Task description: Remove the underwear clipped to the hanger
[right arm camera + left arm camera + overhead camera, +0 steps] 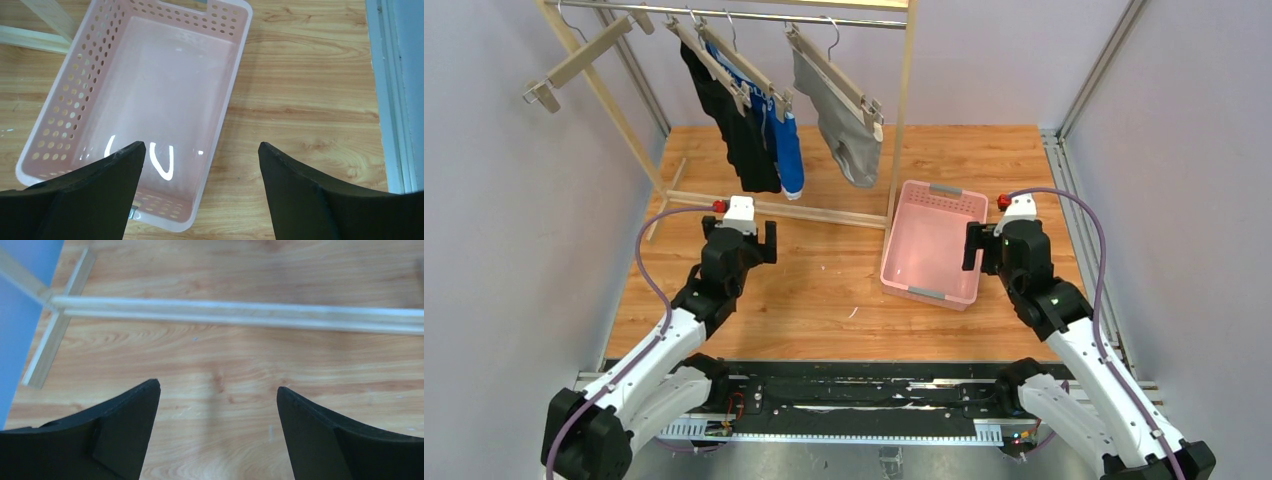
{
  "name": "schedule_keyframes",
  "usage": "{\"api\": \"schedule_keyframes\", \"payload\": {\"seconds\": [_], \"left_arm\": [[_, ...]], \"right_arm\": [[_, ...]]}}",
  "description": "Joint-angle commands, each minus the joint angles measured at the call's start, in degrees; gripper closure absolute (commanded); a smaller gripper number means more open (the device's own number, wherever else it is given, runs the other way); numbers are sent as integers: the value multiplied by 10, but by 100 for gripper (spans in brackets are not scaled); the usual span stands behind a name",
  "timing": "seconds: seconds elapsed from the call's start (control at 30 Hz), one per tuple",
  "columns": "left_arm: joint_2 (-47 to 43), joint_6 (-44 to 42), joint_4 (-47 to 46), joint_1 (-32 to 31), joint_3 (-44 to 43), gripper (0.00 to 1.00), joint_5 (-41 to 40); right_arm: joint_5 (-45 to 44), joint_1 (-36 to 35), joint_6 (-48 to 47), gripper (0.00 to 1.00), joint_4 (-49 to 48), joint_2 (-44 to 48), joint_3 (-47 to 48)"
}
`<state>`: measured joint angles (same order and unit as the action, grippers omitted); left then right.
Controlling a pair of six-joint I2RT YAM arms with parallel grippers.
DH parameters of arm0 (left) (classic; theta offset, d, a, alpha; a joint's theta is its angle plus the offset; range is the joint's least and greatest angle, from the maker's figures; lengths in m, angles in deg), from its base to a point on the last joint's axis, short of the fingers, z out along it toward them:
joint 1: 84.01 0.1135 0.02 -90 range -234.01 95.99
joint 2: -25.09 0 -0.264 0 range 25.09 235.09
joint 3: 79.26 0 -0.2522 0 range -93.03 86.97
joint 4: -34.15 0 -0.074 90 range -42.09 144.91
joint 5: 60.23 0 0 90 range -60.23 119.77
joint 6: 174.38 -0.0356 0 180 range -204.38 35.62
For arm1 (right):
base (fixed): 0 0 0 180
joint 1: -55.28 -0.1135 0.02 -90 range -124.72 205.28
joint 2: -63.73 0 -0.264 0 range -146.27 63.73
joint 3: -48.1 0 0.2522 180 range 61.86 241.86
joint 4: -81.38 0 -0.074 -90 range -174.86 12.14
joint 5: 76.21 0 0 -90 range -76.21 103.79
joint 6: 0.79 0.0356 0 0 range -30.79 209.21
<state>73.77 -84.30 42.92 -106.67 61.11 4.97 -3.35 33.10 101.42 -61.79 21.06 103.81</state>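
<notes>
- The task looks not yet begun: all three pieces of the underwear hang from clip hangers on the rail [754, 12] of the wooden rack, at the far side of the table [824, 290].
- The black briefs [736, 125] hang on the left, with the blue briefs [788, 155] close beside them, partly overlapping. The grey briefs [846, 135] hang apart on their own hanger, further right.
- One more hanger [584, 55] hangs tilted at the far left of the rail and bears nothing.
- The pink basket [892, 245] stands on the table to the right of the grey briefs, and there is no cloth in it.
- The left gripper [217, 390] has its fingers spread wide and holds nothing. It hovers well above the wood, near the bottom bar [240, 312] of the rack and under the black briefs.
- The right gripper [200, 150] is spread wide too, and empty. It hangs by the middle of the right side of the basket.
- In my judgement, the whole work is left: each of the three briefs must be pulled free from its clips.
</notes>
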Motion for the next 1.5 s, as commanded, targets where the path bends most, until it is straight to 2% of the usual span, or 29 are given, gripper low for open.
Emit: {"api": "schedule_keyframes", "payload": {"seconds": [0.0,0.27,0.43,0.6,0.8,1.03,1.13,1.3,1.37,1.47], "left_arm": [[6,-14,32,-48,-80,2,17],[98,-56,109,-220,-229,2,-93],[141,-35,150,-270,-333,2,-39],[167,-19,219,-273,-479,2,46],[157,-54,285,-273,-643,2,63],[196,-125,352,-273,-846,2,-42],[240,-176,377,-273,-919,2,-135],[274,-293,351,-271,-949,2,-251],[275,-308,341,-261,-951,2,-246],[286,-228,402,-173,-989,2,-165]], "right_arm": [[44,-11,-8,14,-13,18,-2],[70,-11,-24,14,-37,50,-30],[69,-11,-31,14,-51,59,-35],[74,-11,-30,14,-73,58,-39],[94,-11,-29,14,-92,34,-37],[111,-11,-19,14,-98,19,-28],[114,-12,-19,14,-93,19,-24],[121,-12,-20,14,-77,19,-16],[124,-12,-20,14,-74,22,-15],[124,-12,-18,14,-70,29,-15]]}}
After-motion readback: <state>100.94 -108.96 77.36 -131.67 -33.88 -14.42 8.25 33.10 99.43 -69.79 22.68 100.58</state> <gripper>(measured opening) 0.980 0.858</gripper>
